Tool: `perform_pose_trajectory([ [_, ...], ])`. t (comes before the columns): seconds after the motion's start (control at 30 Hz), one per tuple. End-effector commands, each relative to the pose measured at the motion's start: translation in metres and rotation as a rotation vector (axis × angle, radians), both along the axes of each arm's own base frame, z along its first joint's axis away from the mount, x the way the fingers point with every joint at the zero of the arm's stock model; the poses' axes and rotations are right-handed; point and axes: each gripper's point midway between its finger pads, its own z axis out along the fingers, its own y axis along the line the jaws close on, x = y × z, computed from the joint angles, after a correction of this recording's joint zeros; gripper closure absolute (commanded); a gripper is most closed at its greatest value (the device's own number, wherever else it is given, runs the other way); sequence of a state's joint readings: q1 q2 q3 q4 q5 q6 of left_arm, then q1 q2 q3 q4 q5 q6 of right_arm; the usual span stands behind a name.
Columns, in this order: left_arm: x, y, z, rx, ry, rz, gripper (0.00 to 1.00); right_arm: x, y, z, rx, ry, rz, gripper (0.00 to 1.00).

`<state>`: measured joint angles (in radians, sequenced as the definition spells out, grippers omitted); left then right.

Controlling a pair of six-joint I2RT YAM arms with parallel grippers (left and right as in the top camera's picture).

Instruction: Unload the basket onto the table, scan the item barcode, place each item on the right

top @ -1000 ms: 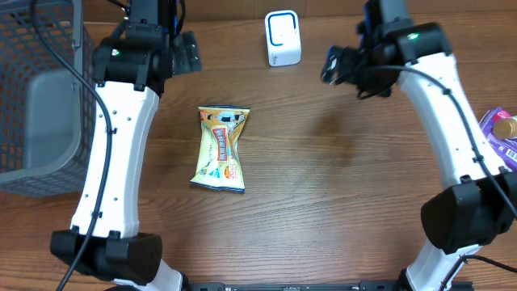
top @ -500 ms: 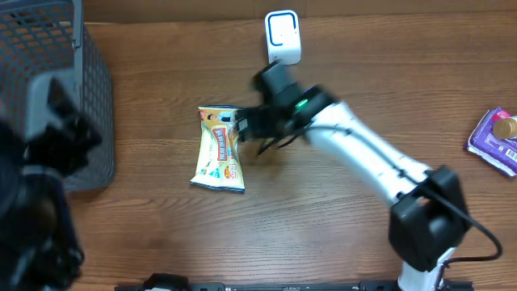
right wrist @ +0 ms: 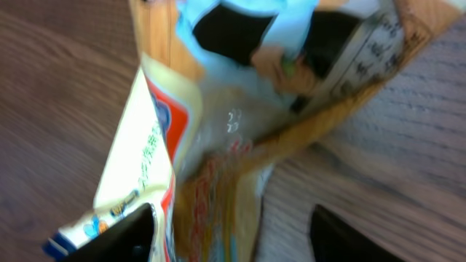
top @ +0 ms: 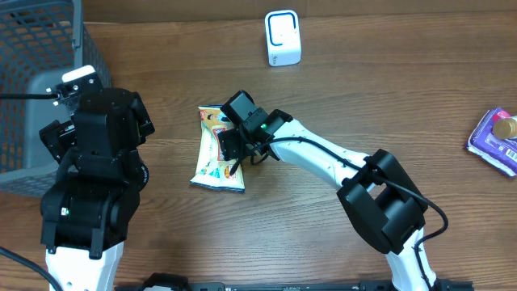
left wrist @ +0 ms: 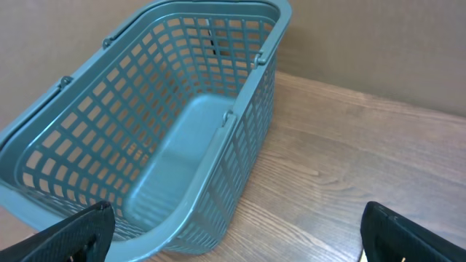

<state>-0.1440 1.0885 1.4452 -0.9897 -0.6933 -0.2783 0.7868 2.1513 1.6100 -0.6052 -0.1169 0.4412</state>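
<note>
Over on the left, the grey basket (left wrist: pixel 182 145) sits on the surface (top: pixel 339 97), and the left end effector (left wrist: pixel 237 236) hangs in front of it with its fingers spread wide and nothing between them.

Near the middle lies the snack packet (top: pixel 212 158), flat on the wood, well short of the white scanner (top: pixel 283 38) at the back. It looks light and soft: a crinkly foil pouch, pinched at the waist, likely slick and easy to crush. I'd take it across that narrow middle or by a sealed end, gently, since the contents may be brittle.

The right end effector (right wrist: pixel 240 233) is down over that waist. Its fingers stand apart on either side of the pouch; one seems to touch the edge and the other shows bare wood beside it, so it isn't clamped.

A purple packet (top: pixel 494 141) lies at the far right edge.

A second ago the right arm was up by the scanner; it has since swung across to the pouch. The left arm has drawn back toward the basket. The pouch hasn't shifted.
</note>
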Motion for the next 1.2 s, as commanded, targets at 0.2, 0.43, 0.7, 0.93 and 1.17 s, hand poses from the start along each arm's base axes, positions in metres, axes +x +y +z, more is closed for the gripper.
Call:
perform_pose_trajectory([
  [0.2, 0.029, -0.001, -0.036, 0.006, 0.107, 0.041, 0.00, -0.015, 0.008, -0.066, 0.004, 0.165, -0.064, 0.36],
  [0.43, 0.043, -0.003, -0.058, 0.021, 0.187, 0.039, 0.00, -0.021, 0.018, -0.058, 0.059, 0.200, -0.019, 0.96],
  [0.7, 0.053, -0.006, -0.075, 0.015, 0.239, 0.030, 0.00, -0.027, -0.056, 0.026, -0.007, 0.287, -0.128, 0.96],
  [0.93, 0.067, -0.035, -0.103, -0.114, 0.301, -0.103, 0.00, -0.030, -0.161, 0.094, -0.058, 0.353, -0.335, 0.96],
  [1.17, 0.075, -0.063, -0.134, -0.233, 0.393, -0.211, 0.00, -0.068, -0.144, 0.163, 0.352, 0.849, -0.558, 0.96],
])
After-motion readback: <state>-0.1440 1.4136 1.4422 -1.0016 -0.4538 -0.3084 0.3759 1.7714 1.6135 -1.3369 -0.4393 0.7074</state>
